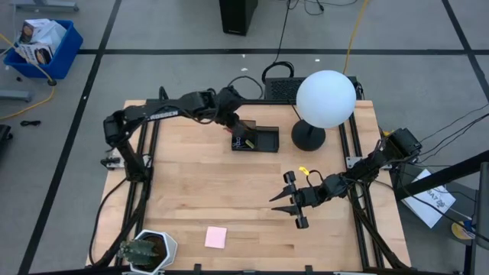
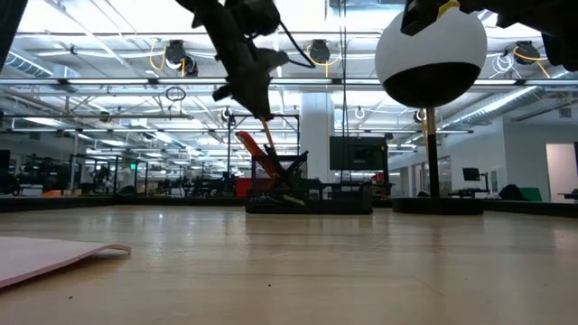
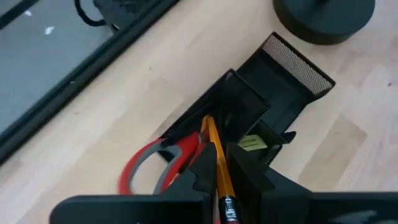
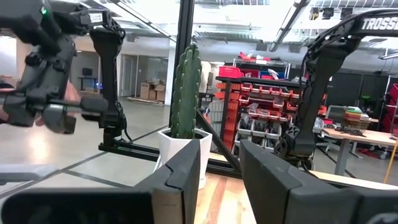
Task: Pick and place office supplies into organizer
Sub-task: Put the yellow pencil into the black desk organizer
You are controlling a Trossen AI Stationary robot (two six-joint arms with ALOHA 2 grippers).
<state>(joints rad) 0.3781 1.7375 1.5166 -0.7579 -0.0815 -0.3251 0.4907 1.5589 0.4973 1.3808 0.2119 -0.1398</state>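
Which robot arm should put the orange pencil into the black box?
The left one, probably. The left gripper is shut on the orange pencil, right above the organizer. The right gripper is open, holds nothing, and sits away from the organizer, nearer the table's front.

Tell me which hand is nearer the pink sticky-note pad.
The right hand. It hovers over the bare table between the lamp and the pink sticky-note pad. The left hand is farther off at the organizer, shut on an orange pencil.

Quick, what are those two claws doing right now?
Left gripper: shut on an orange pencil, above the organizer.
Right gripper: open, holding nothing.
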